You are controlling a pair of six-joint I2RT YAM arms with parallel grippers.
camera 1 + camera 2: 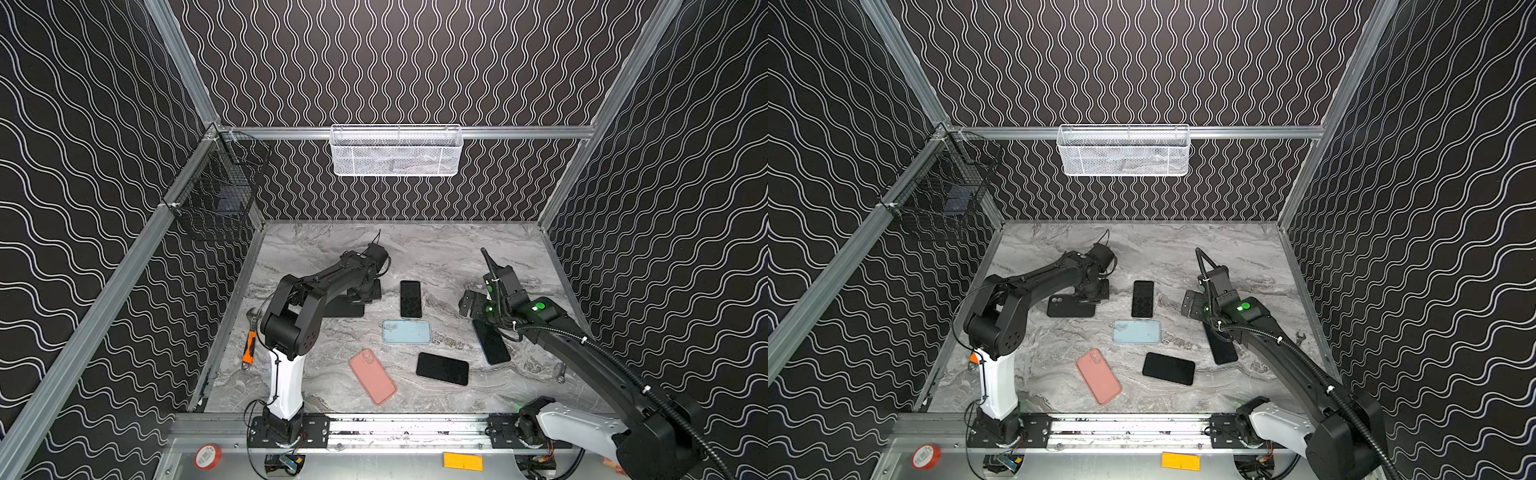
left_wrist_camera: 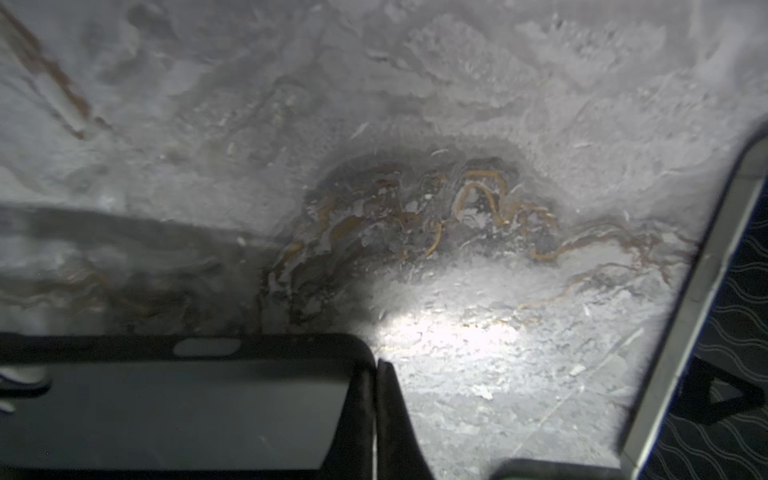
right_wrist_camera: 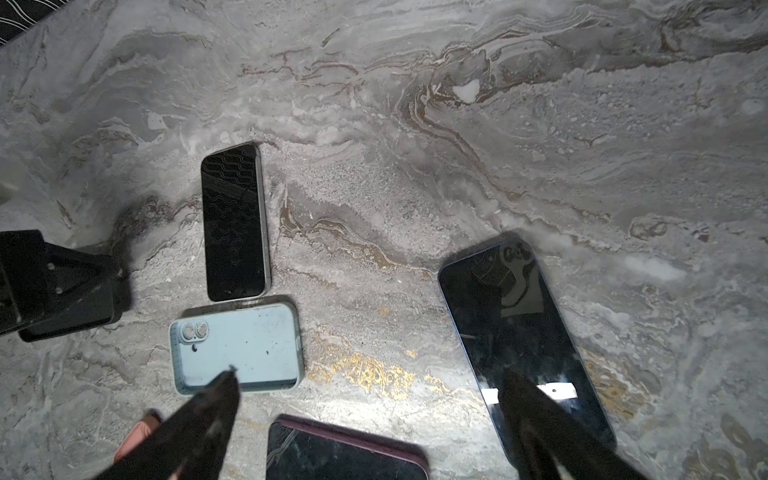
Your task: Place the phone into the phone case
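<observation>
The left hand [image 2: 376, 386] is pinched shut on the end wall of the black case [image 1: 1071, 307], which lies on the surface [image 1: 436, 257], seemingly open side up. The step in hand looks like steadying the case to receive a phone. The right hand [image 3: 370, 374] hangs empty, jaws spread wide, partly over the dark blue-edged phone [image 3: 511, 316], which lies flat, screen up, well apart from the case. Next, that hand probably needs to centre over the phone, lower, close on its thin long edges, then carry it across, past the other black phone [image 1: 410, 299] lying between
</observation>
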